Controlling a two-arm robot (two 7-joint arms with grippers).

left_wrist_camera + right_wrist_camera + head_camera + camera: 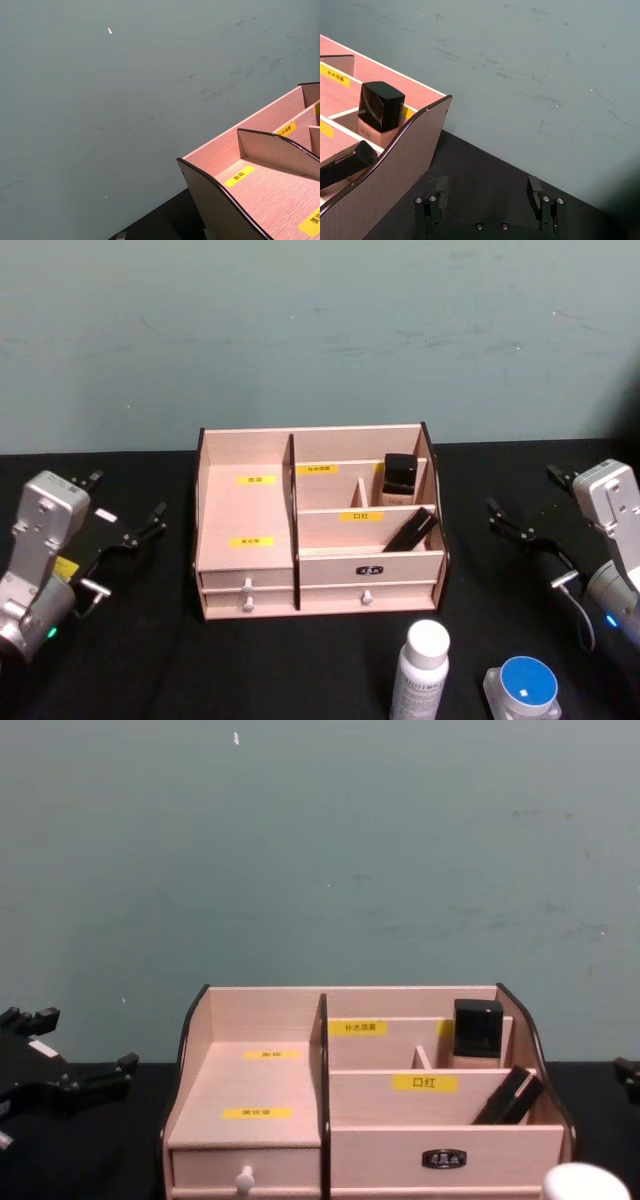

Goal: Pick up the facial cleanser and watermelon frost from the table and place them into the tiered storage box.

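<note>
2 on tabletop [150, 660] before tiered storage box [245, 515]: facial cleanser [422, 668], watermelon frost [523, 690] | left gripper [129, 496] wide apart, box's left | right gripper [521, 490] wide apart, box's right

Box [230, 512]: pale pink wood, grain showing, matt, with dark smooth side edges. Labels [256, 480] on box: yellow stickers, slight sheen. Drawer knobs [367, 595]: white, smooth. Inside box, right side: cap [381, 106] is black glossy plastic, tube [410, 530] is black with a duller sheen. In front of box: white bottle [422, 670], smooth plastic look; jar [522, 690], smooth blue lid. Table [120, 660] under box: black, matt. Wall [320, 330] behind box: teal, matt, scuffed. Left gripper [128, 495] and right gripper [522, 490], either side of box: silver-grey hard shells, black matt fingers [441, 189].
</note>
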